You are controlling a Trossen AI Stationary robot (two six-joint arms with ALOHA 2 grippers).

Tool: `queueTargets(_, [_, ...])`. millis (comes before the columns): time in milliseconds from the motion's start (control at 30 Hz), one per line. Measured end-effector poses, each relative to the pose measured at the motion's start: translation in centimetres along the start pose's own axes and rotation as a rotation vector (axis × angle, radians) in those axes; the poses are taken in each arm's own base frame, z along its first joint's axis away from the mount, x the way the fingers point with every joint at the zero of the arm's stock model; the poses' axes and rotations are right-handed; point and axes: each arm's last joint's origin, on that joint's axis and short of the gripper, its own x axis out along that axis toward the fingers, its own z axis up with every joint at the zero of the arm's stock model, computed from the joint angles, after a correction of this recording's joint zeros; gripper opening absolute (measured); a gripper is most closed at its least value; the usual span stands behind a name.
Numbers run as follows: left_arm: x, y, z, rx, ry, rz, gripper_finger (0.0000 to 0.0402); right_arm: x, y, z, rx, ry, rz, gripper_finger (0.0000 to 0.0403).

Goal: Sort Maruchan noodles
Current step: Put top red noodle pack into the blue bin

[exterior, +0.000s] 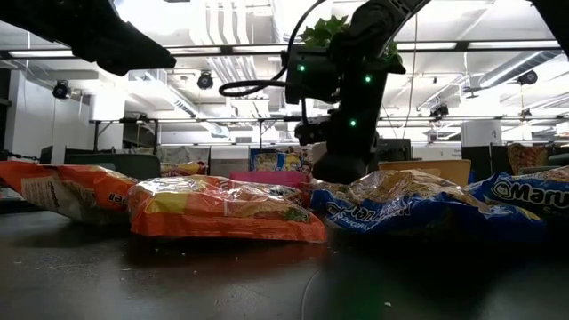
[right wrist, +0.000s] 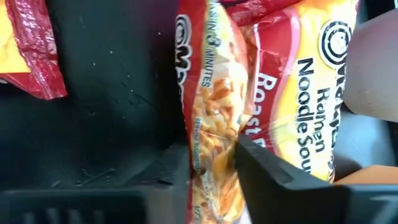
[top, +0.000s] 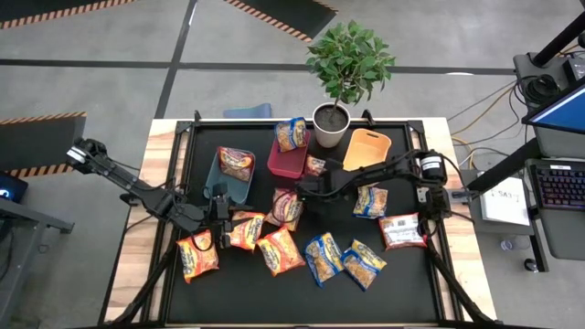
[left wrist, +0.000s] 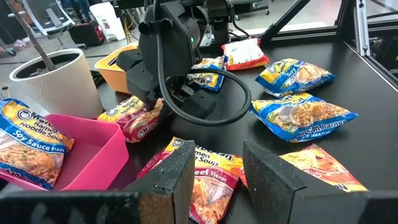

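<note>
Bright ceiling strip lights (exterior: 267, 40) glare behind my arms in the low view; my right wrist view is close and soft, the matte black worktop (top: 420, 274) evenly lit.

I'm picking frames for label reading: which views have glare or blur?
Low view: ceiling lights glare, the arms are dark silhouettes, near packets soft. Right wrist view: red packet between the fingers, close and blurred. Left wrist view: labels crisp. High view: even light, print tiny.

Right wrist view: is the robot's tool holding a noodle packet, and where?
Yes. The right tool pinches a red Roast packet at one crinkled edge. The left tool holds nothing.
</note>
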Motion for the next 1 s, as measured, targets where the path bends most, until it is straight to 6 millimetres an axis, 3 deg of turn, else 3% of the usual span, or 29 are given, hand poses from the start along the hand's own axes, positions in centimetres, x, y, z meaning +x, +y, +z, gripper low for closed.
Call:
queueTargets(200, [0.0,0.0,0.0,0.0,-0.001,0.0,0.0118,-0.6,-0.1,0.0,0.002,-0.011,0.011,0.0019])
queueTargets(600, [0.0,0.0,0.1,-0.002,-0.008,-0.001,0.0118,-5.6,3.0,-0.9,0.017,-0.029,0.322,0.0018])
queueTargets(833, [0.0,0.0,0.1,-0.003,-0.009,-0.001,0.0118,-7.2,5.6,-2.1,-0.049,-0.017,0.418,0.0029])
queueTargets(1000, [0.0,0.0,0.1,-0.004,-0.01,-0.001,0.0118,-7.5,5.9,-2.3,-0.069,-0.026,0.427,0.0047])
